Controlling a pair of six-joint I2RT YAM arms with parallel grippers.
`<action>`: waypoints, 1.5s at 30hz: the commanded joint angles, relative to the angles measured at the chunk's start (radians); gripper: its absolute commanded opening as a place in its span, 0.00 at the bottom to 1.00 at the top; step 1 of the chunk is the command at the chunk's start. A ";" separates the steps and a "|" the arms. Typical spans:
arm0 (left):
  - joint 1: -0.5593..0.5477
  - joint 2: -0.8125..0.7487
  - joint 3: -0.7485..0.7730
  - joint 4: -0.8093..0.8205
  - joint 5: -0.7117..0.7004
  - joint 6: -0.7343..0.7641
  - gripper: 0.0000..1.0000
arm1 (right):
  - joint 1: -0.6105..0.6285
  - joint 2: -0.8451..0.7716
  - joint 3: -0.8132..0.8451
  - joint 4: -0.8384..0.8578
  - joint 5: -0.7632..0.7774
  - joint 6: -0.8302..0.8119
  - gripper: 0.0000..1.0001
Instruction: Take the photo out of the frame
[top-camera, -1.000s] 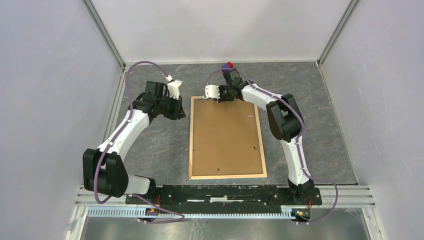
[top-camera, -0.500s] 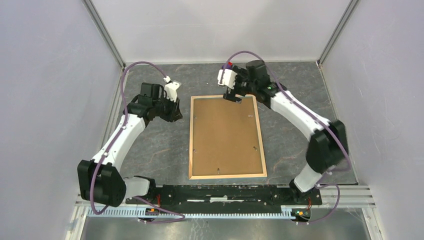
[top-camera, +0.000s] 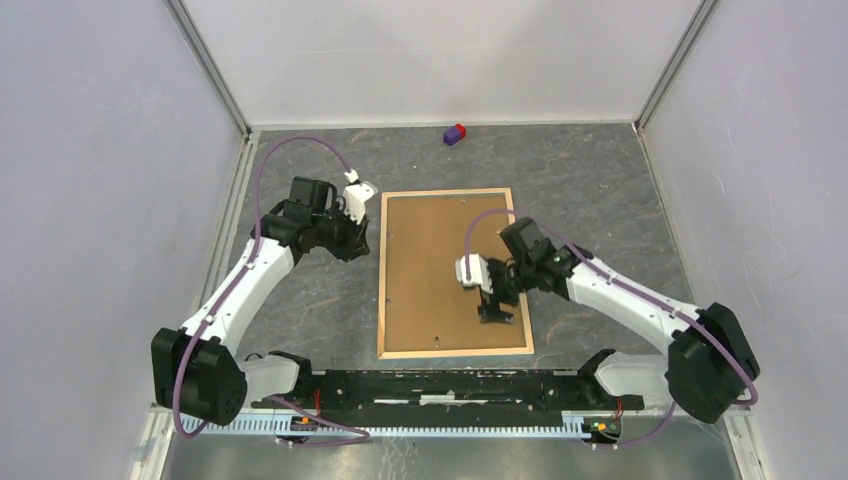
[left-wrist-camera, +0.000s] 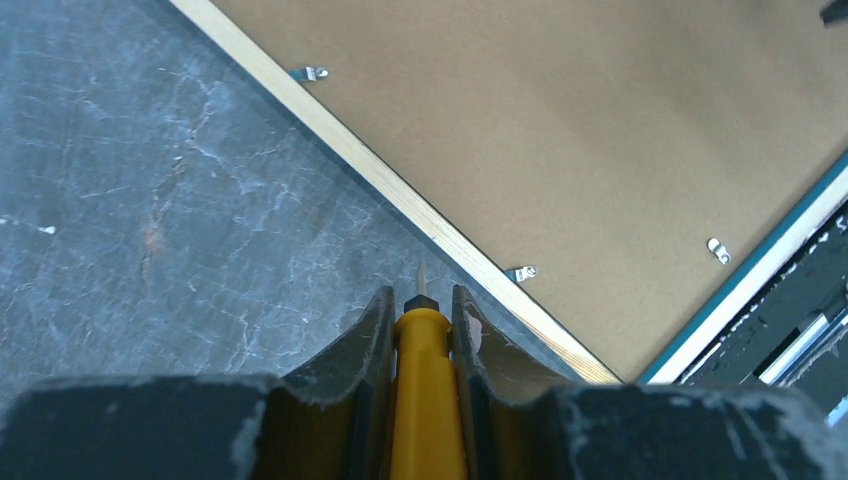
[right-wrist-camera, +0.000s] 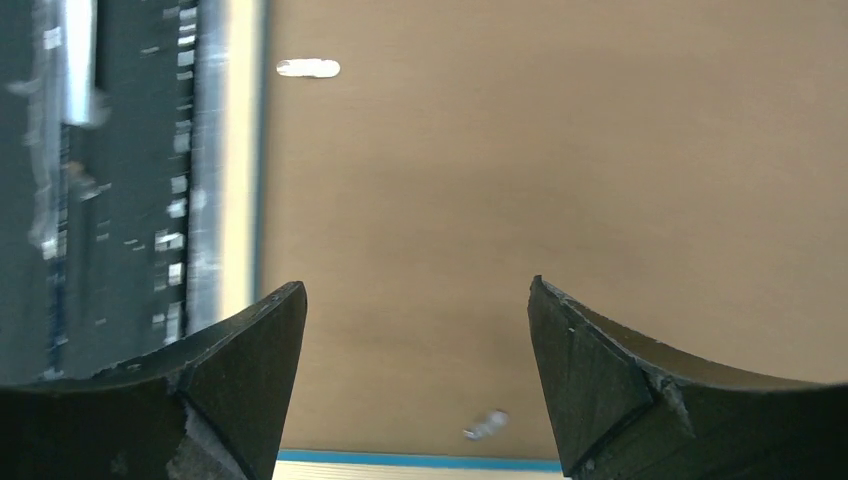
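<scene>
The frame (top-camera: 440, 270) lies face down mid-table, brown back up inside a light wood rim. The photo is hidden under that backing. My left gripper (top-camera: 360, 242) hovers off the frame's left side, shut on a yellow-handled screwdriver (left-wrist-camera: 425, 400). The tool's thin tip (left-wrist-camera: 421, 275) points at the rim, close to a small metal tab (left-wrist-camera: 521, 272). My right gripper (top-camera: 493, 308) hangs over the frame's near right part. In the right wrist view it (right-wrist-camera: 417, 290) is open with only the backing board (right-wrist-camera: 500, 180) between its fingers.
A small red and blue block (top-camera: 455, 133) sits at the back of the table. The black base rail (top-camera: 440, 385) runs along the near edge. More tabs (left-wrist-camera: 312, 73) (right-wrist-camera: 308, 68) dot the frame's rim. Grey walls close in on both sides.
The right arm swung from the frame's far edge back to its near right part, and its jaws opened wide. The left arm shifted slightly toward the frame, still gripping the screwdriver.
</scene>
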 joint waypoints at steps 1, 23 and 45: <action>-0.030 -0.010 -0.012 -0.006 0.028 0.065 0.02 | 0.114 -0.114 -0.085 0.014 -0.007 -0.037 0.84; -0.031 0.012 -0.021 0.070 0.041 -0.102 0.02 | 0.494 -0.011 -0.251 0.328 0.252 0.204 0.60; -0.033 0.017 -0.057 0.074 -0.033 0.025 0.02 | 0.417 0.226 -0.157 0.464 0.394 0.276 0.13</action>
